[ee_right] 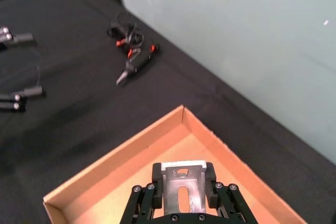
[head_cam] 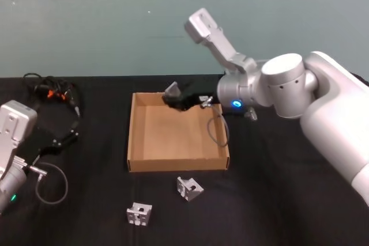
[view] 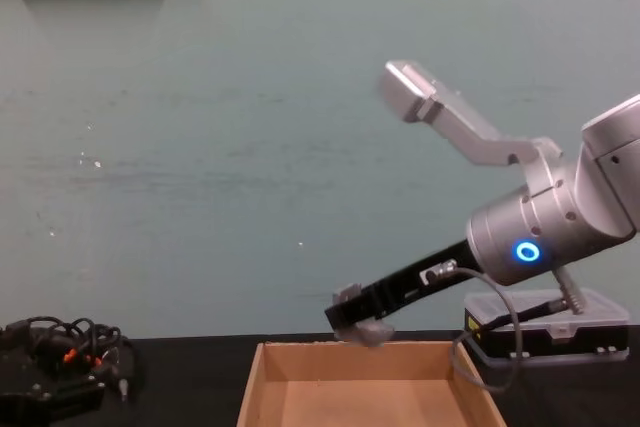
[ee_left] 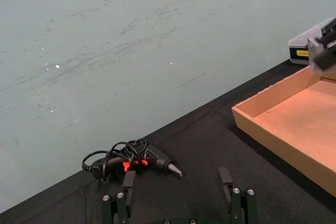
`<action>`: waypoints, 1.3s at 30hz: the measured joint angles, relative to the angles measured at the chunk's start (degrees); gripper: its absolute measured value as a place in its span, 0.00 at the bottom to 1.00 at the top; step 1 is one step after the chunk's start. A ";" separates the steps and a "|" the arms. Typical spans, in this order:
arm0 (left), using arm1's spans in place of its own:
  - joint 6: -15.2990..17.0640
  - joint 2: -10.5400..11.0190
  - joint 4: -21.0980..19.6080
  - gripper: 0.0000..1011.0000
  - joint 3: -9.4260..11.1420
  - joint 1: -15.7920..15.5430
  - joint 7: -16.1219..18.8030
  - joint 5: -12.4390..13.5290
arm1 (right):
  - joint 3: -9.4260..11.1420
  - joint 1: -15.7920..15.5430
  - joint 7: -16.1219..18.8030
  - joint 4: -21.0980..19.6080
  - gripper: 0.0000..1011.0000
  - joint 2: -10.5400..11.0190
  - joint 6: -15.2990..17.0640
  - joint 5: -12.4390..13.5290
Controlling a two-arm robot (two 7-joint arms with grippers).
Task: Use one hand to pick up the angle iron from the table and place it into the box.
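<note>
Nearest the robot, a loose bracket (head_cam: 139, 214) and a second bracket (head_cam: 189, 188) lie on the black table (head_cam: 277, 200) in front of the cardboard box (head_cam: 134, 136). Over the box's far wall, the right gripper (head_cam: 176, 99) slants down toward the robot's left, its jaws closed on the angle iron (ee_right: 182, 190), clear of the box floor. The iron's slotted face sits between the fingers, its long axis running along them and pointing at a far corner of the box. The left gripper (ee_left: 177, 190) is parked at the table's left, jaws wide apart and empty.

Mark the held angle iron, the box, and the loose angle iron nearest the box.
held angle iron (ee_right: 182, 184), right wrist view, slotted flat face.
box (head_cam: 176, 164), head view, near wall.
loose angle iron nearest the box (head_cam: 189, 188), head view, its middle.
</note>
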 joint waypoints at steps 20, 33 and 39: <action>0.00 0.00 0.00 0.99 0.00 0.00 0.00 0.00 | -2.51 2.32 2.65 9.04 0.45 -3.24 2.86 -4.77; 0.00 0.00 0.00 0.99 0.00 0.00 0.00 0.00 | -2.49 2.41 2.68 9.32 0.45 -3.35 2.68 -4.95; 0.00 0.00 0.00 0.99 0.00 0.00 0.00 0.00 | -2.47 2.35 2.67 9.15 0.60 -3.29 2.65 -4.87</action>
